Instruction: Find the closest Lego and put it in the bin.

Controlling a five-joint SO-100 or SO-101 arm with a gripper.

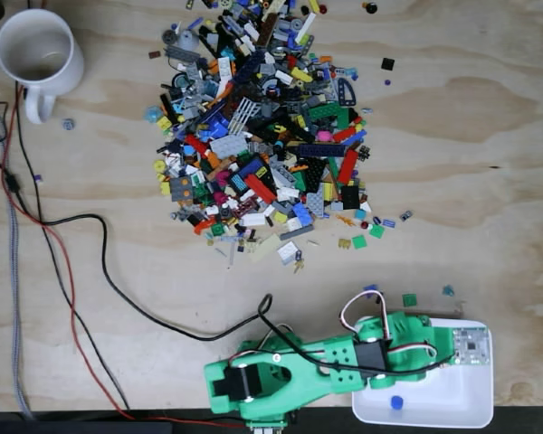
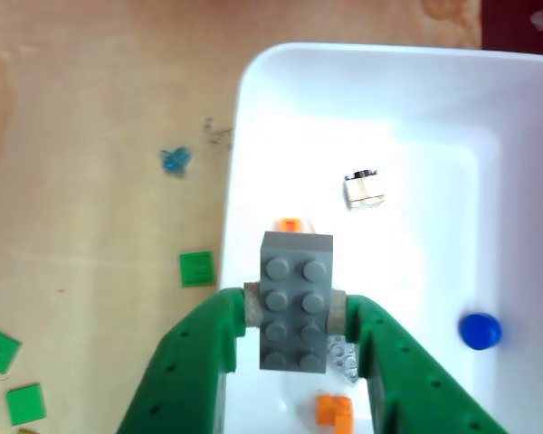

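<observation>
In the wrist view the green gripper (image 2: pixel 294 312) is clamped on a grey brick (image 2: pixel 295 301), one finger on each long side, studs facing the camera. Brick and gripper hang over the white bin (image 2: pixel 253 90). In the bin, a small orange piece (image 2: pixel 289 224) lies just beyond the brick, another orange piece (image 2: pixel 334 410) shows between the fingers, a pale block (image 2: pixel 363 189) lies further out, and a blue round piece (image 2: pixel 480 331) sits to the right. Left of the gripper, outside the bin, green tiles (image 2: pixel 197 268) lie on the wooden table (image 2: pixel 90 108). In the fixed view the arm (image 1: pixel 326 362) reaches over the bin (image 1: pixel 452 411), well apart from the brick pile (image 1: pixel 262 127) and the mug (image 1: pixel 38 56).
</observation>
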